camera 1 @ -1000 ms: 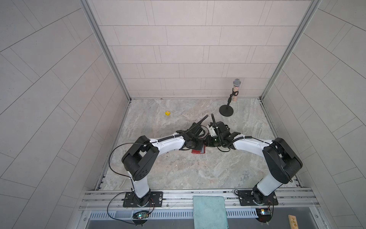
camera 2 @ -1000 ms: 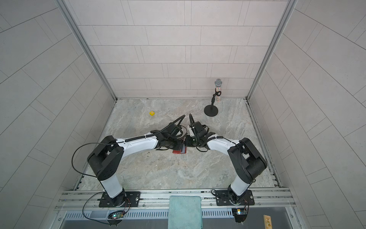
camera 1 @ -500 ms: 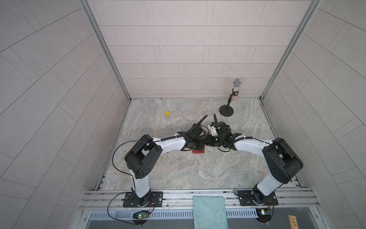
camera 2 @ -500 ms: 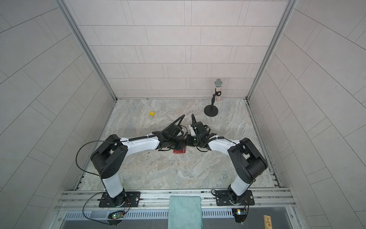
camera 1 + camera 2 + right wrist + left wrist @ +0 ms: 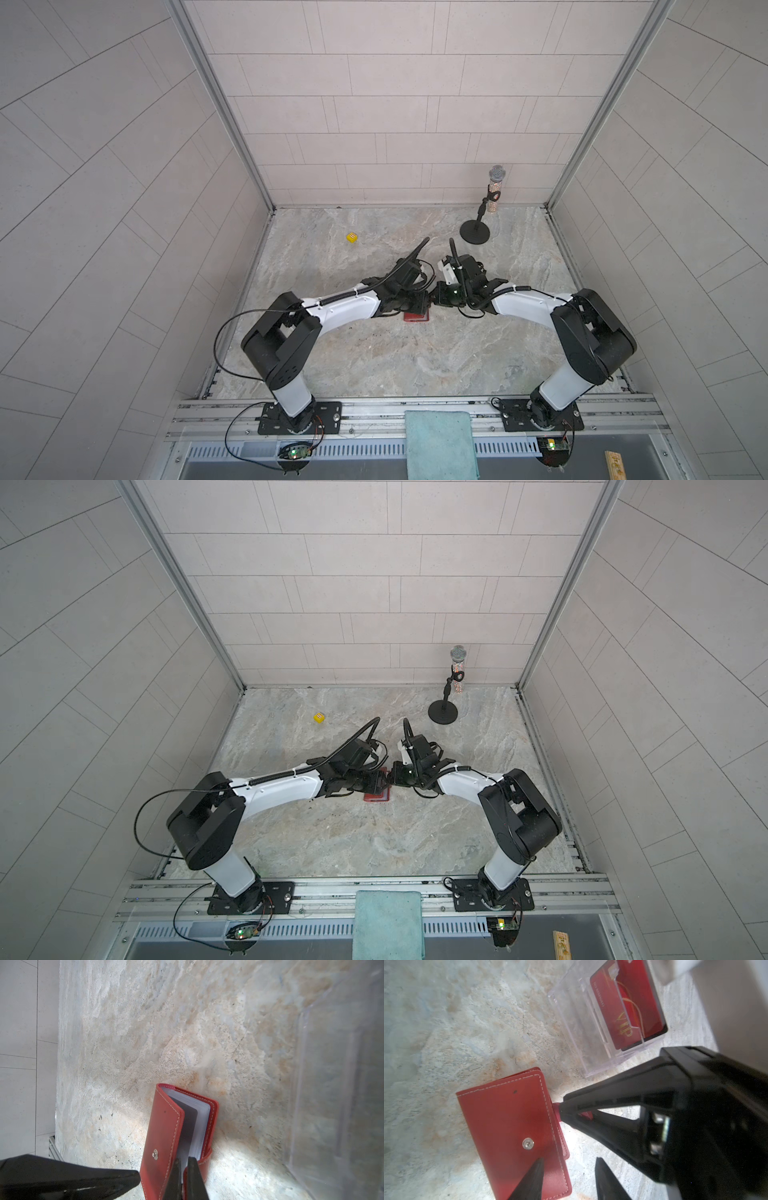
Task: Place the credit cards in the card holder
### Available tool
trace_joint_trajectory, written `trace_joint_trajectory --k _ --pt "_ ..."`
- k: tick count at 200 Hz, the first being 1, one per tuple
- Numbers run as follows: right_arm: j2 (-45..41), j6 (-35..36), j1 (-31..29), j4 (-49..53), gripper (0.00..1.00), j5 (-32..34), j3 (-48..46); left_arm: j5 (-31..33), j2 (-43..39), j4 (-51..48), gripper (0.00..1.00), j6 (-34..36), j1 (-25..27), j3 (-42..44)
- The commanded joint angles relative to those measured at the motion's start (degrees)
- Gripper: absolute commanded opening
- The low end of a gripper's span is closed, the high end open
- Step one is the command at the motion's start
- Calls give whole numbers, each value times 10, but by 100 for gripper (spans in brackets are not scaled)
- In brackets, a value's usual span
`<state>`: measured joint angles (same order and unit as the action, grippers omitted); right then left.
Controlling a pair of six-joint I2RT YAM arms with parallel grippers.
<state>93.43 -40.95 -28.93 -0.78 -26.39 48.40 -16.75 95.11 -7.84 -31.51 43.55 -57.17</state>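
One red wallet (image 5: 508,1122) lies on the marble table (image 5: 446,1022), midway between the two arms. The right gripper (image 5: 185,1160) is clenched on the wallet's strap (image 5: 587,1115) at the opening edge, and the wallet gapes a little. The left gripper (image 5: 570,1159) is spread and grasps nothing: one finger (image 5: 529,1182) hangs over the wallet, its mate over bare table just past the edge. One clear stand (image 5: 581,1043) sits near the wallet, not touching it. It holds cards (image 5: 623,1012): a red one in front and at least one behind. I can't count further.
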Motion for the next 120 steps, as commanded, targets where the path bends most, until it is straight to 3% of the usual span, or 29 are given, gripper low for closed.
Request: trace_joint_trajectory --k 1,36,85,120 --pt "2 4 2 2 0 -2 11 -14 -26 34 47 -10 -23 31" --pt "3 6 2 5 0 -2 13 -23 -29 50 42 -18 -57 65" --pt "2 8 2 7 0 -5 20 -62 20 76 21 -20 -64 68" --pt "2 8 -1 2 0 -9 21 -79 42 88 18 -27 -64 63"
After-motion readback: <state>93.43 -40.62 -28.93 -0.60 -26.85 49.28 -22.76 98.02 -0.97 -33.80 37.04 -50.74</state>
